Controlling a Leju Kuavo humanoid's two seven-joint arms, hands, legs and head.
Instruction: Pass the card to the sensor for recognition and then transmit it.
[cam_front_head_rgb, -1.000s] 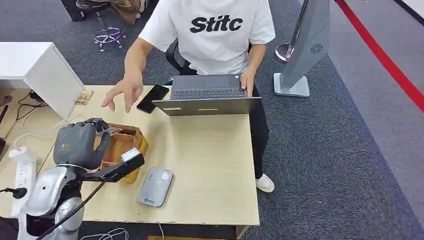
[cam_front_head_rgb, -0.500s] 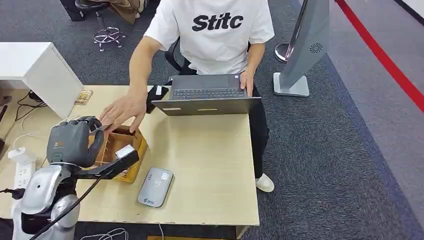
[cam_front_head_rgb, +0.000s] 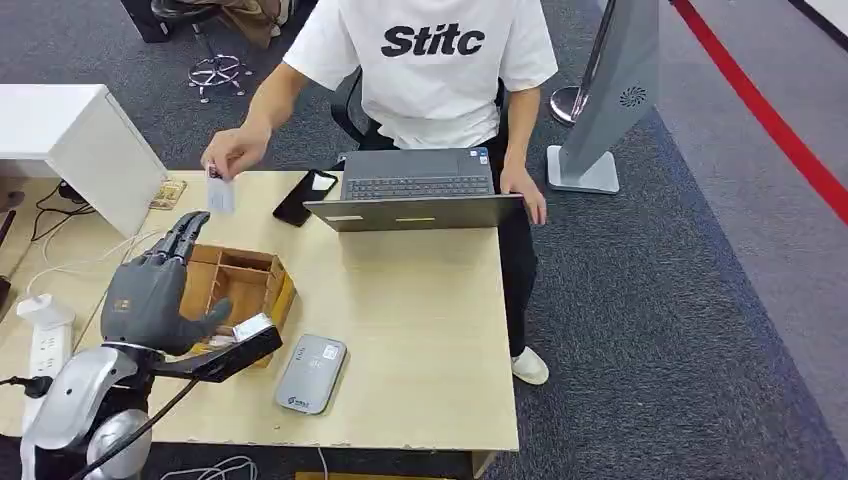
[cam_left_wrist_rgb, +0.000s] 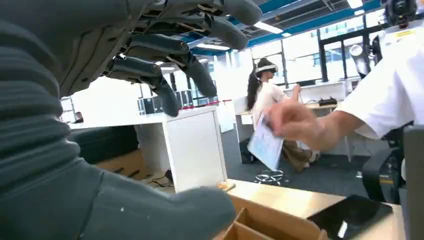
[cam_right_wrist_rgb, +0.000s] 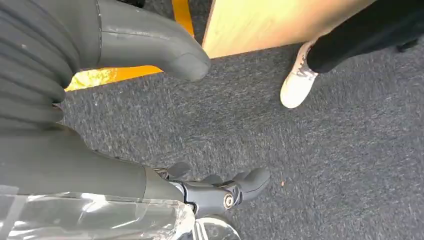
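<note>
A person's hand (cam_front_head_rgb: 235, 152) holds the white card (cam_front_head_rgb: 220, 194) above the far left part of the table, clear of my left hand (cam_front_head_rgb: 152, 287). My left hand hovers over the wooden box (cam_front_head_rgb: 245, 285) with its fingers spread and nothing in them. In the left wrist view the card (cam_left_wrist_rgb: 265, 145) hangs from the person's hand (cam_left_wrist_rgb: 295, 122) beyond my fingers (cam_left_wrist_rgb: 170, 47). The grey card sensor (cam_front_head_rgb: 311, 373) lies flat on the table near the front edge. My right hand (cam_right_wrist_rgb: 60, 125) hangs over the carpet, thumb (cam_right_wrist_rgb: 150, 45) apart from the fingers (cam_right_wrist_rgb: 225, 192), holding nothing.
An open laptop (cam_front_head_rgb: 418, 190) and a black phone (cam_front_head_rgb: 305, 197) lie at the far side, in front of the seated person. A white cabinet (cam_front_head_rgb: 80, 140) stands at the left, with a power strip (cam_front_head_rgb: 45, 335) and cables beside it. The person's shoe (cam_right_wrist_rgb: 297, 85) rests by the table's corner.
The person took the card out of my left hand and lifted it away toward the far left. My left hand spread its fingers and sank slightly.
</note>
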